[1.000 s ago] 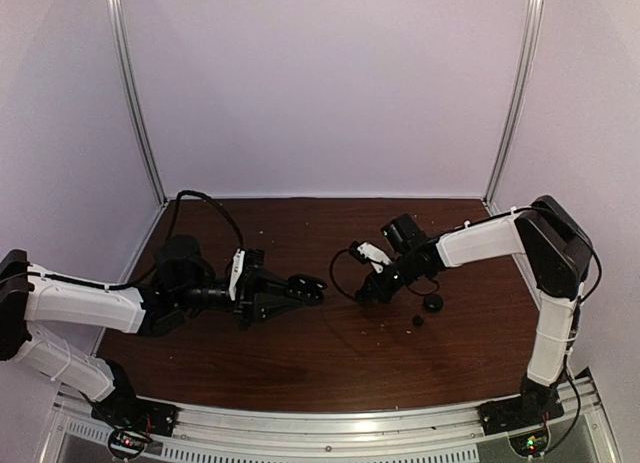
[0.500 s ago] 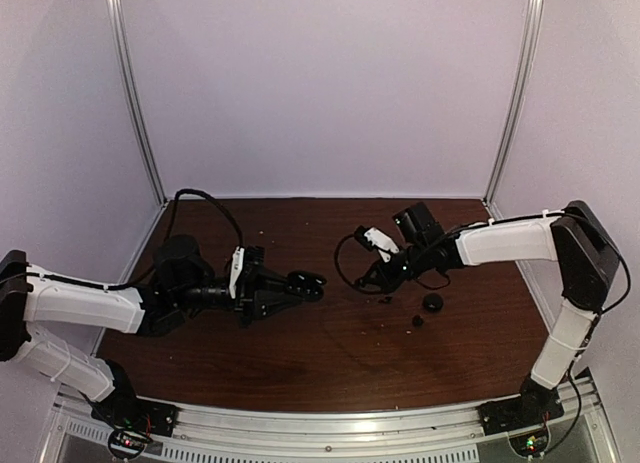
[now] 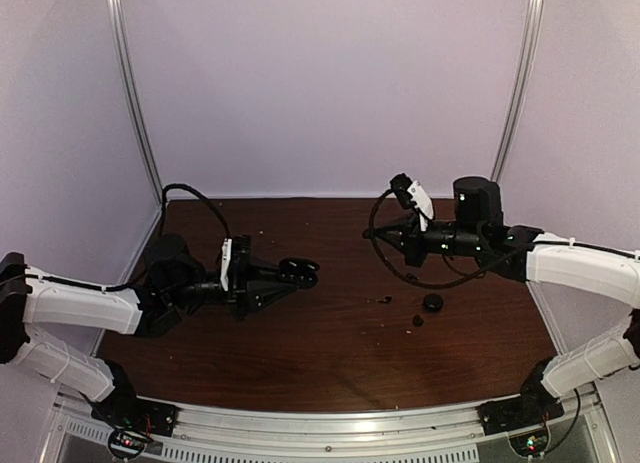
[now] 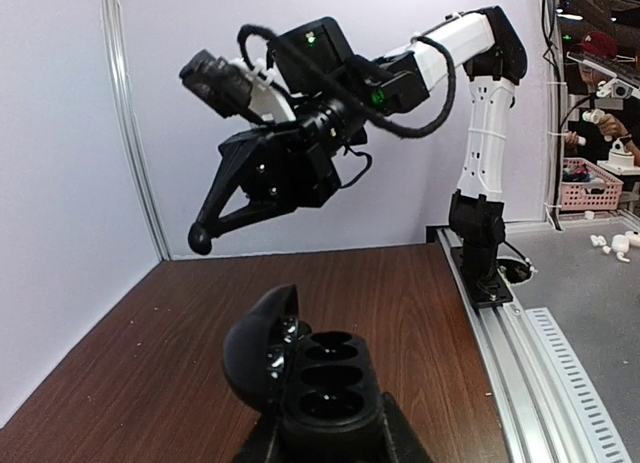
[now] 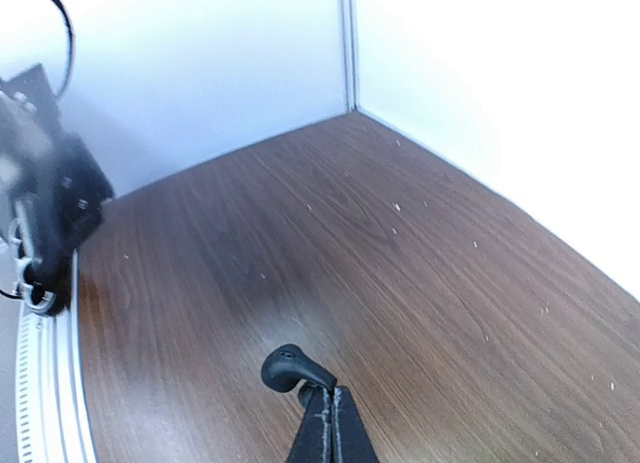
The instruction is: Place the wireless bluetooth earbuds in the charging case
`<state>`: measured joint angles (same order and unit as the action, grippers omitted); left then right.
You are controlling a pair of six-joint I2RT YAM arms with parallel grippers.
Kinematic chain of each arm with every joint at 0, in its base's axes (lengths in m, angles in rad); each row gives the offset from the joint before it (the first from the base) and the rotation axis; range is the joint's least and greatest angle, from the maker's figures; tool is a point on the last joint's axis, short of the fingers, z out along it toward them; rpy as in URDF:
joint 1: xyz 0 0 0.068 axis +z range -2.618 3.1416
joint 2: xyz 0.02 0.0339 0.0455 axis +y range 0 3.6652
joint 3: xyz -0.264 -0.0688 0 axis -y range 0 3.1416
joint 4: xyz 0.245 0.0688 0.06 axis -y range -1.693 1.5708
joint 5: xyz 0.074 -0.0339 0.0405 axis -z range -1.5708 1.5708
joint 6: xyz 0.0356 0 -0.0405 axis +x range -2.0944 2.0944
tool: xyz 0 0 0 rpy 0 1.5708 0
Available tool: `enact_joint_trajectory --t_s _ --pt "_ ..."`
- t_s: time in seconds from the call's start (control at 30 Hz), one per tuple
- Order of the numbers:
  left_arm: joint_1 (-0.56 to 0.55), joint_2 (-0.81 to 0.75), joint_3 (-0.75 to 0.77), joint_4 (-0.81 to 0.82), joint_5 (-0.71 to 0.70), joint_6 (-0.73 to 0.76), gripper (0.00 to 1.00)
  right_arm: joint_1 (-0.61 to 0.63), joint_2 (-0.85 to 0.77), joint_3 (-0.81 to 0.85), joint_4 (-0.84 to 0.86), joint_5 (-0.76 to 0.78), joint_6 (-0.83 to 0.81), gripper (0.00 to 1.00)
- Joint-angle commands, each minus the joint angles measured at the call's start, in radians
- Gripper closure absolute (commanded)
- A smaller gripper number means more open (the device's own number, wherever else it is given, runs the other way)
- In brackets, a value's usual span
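Observation:
My left gripper (image 3: 290, 276) is shut on the charging case (image 4: 325, 383), a black oval body with its lid flipped open to the left and its dark sockets facing up. It holds the case just above the table's left middle. My right gripper (image 3: 373, 236) hangs in the air over the back middle of the table, its fingers pressed together on the stem of one black earbud (image 5: 285, 368). That gripper (image 4: 200, 241) also shows high up and beyond the case in the left wrist view. Two small black rounded pieces (image 3: 432, 303) (image 3: 418, 321) lie on the table under the right arm.
The dark wooden table (image 3: 330, 353) carries scattered pale specks and a tiny dark bit (image 3: 384, 301). Pale walls and metal posts (image 3: 135, 93) close off the back and sides. An aluminium rail (image 3: 330, 423) runs along the near edge. A black cable loop (image 3: 400, 268) hangs under the right wrist.
The right gripper has shut on an earbud, risen off the table and swung back and to the right. The left gripper with the case has shifted slightly left.

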<state>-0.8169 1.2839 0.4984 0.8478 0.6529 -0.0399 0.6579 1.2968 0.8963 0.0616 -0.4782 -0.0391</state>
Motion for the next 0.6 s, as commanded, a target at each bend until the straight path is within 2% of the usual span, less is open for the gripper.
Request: enact_joint_trajectory --t_s 0.0,0.33,0.57 --pt "0.005 0.01 -0.01 0.102 -0.026 -0.006 1.0 0.067 -0.078 -0.021 0.098 -0.032 0.015 1.0" --pt "0.005 0.027 0.006 0.112 -0.07 -0.015 1.0 0.211 -0.145 -0.003 0.112 0.041 0.007 1.0" --pt "0.005 0.037 0.019 0.111 -0.107 -0.034 1.0 0.302 -0.113 0.037 0.074 0.137 -0.022 1.0"
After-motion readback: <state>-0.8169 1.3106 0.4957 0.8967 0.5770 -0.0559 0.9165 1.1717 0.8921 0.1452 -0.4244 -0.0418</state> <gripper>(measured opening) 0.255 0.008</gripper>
